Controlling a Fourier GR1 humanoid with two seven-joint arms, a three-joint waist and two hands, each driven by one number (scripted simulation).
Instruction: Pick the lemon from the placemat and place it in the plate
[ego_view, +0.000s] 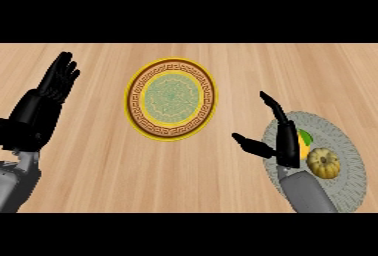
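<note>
The right hand (286, 145), spread wide and holding nothing, hangs over the round grey woven placemat (347, 140), half hiding the yellow lemon (304, 149), so closing might instead catch the small tan pumpkin (325, 163) just beside it.

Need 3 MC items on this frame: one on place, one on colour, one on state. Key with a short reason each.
1. Where is the lemon?
A) on the plate
B) on the placemat
C) on the bare counter

2. What colour is the rim of the plate?
A) yellow
B) blue
C) white

3. How are the fingers of the right hand?
A) curled round the lemon
B) straight and open
C) closed in a fist

Key:
1 B, the lemon lies on the grey placemat beside a small pumpkin.
2 A, a yellow band rings the plate.
3 B, the fingers are straight and hold nothing.
</note>
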